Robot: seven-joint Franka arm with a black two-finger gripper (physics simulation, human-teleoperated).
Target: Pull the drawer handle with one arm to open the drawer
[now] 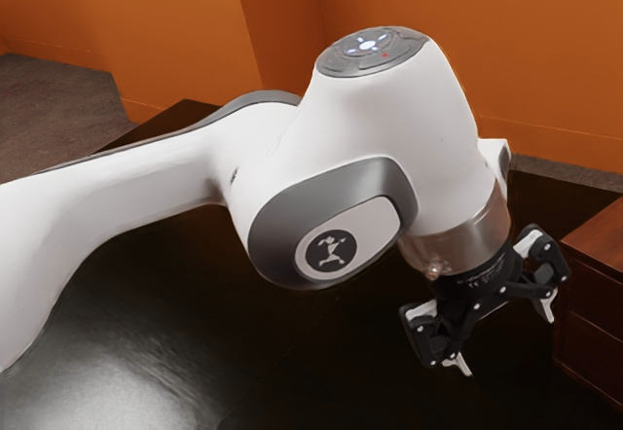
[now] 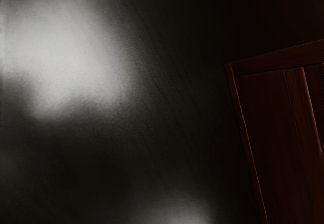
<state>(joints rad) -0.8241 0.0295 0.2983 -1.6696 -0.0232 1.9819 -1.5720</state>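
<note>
One arm [image 1: 370,138] is hanging over a dark table [image 1: 195,352], its gripper [image 1: 503,335] spread wide and gripping nothing.
Exterior view: the arm is reaching in from the left, its black fingers [image 1: 545,274] are pointing down toward the tabletop, and the reddish-brown drawer cabinet [image 1: 594,294] is standing at the right edge, near the gripper but apart from it. Wrist view: a corner of the drawer cabinet [image 2: 283,133] is sitting off to one side of the hand, and the glossy table [image 2: 152,148] is catching pale glare.
</note>
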